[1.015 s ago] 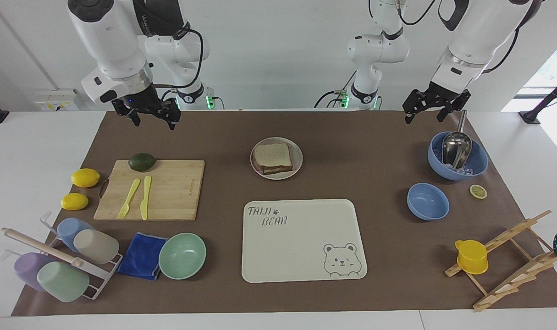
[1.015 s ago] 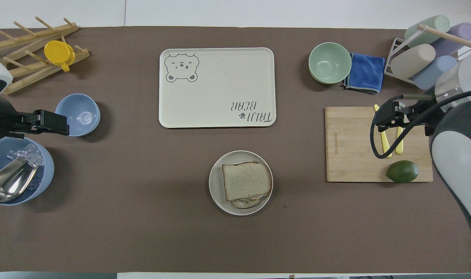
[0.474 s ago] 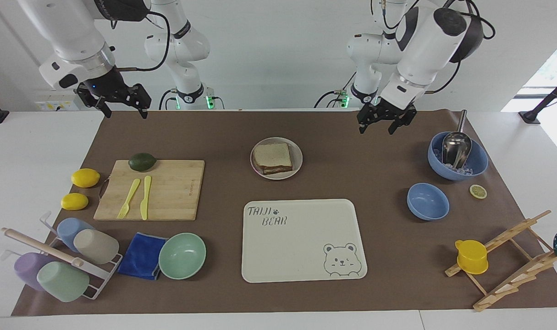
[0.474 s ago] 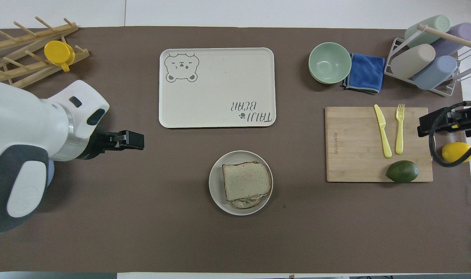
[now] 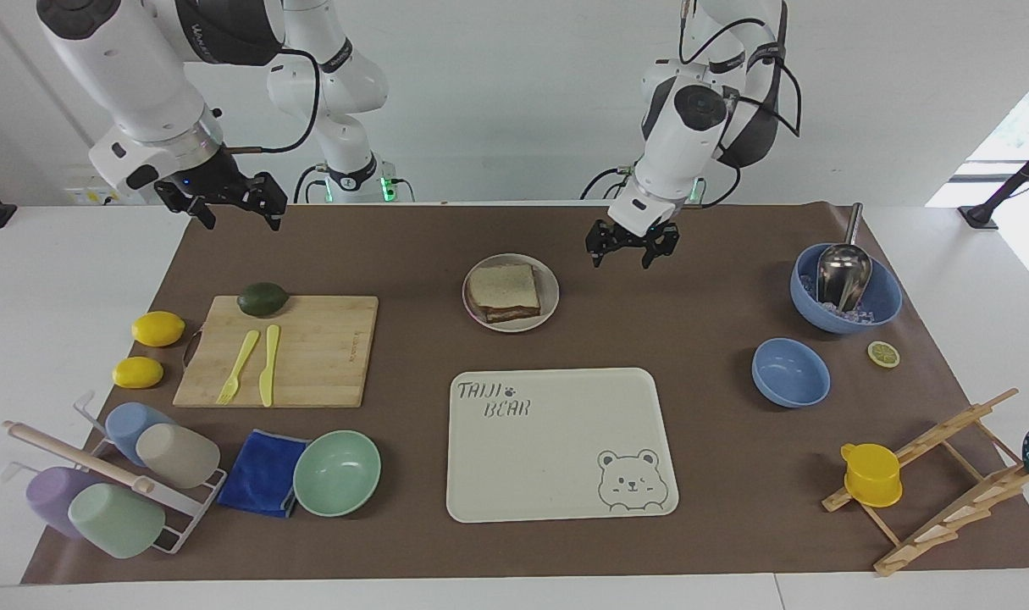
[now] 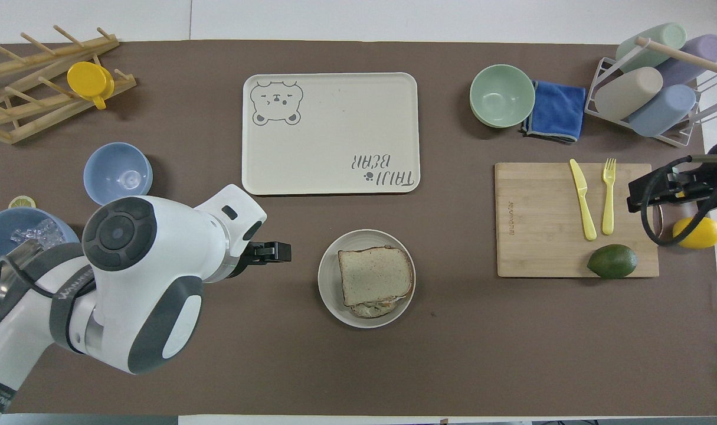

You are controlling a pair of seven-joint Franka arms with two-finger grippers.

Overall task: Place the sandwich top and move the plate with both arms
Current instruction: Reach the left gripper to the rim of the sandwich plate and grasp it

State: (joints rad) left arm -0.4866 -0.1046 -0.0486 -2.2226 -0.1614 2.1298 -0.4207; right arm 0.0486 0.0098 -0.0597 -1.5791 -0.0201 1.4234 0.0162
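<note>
My left jaws (image 5: 625, 248) have swung in from the ice bowl (image 5: 845, 288), now hovering just beside the plate (image 5: 549, 292), spread apart and empty. The sandwich top (image 5: 503, 286) sits on it. Right jaws (image 5: 226, 203) wait open above the worktop's (image 5: 700, 339) edge.

Near the left gripper (image 5: 625, 252): one plate (image 5: 550, 288), one sandwich top (image 5: 502, 286), one tray (image 5: 556, 440), two blue bowls (image 5: 790, 371). Near the right gripper (image 5: 228, 207): one cutting board (image 5: 319, 352), one avocado (image 5: 262, 298), two lemons (image 5: 157, 328), four cups (image 5: 178, 454).
</note>
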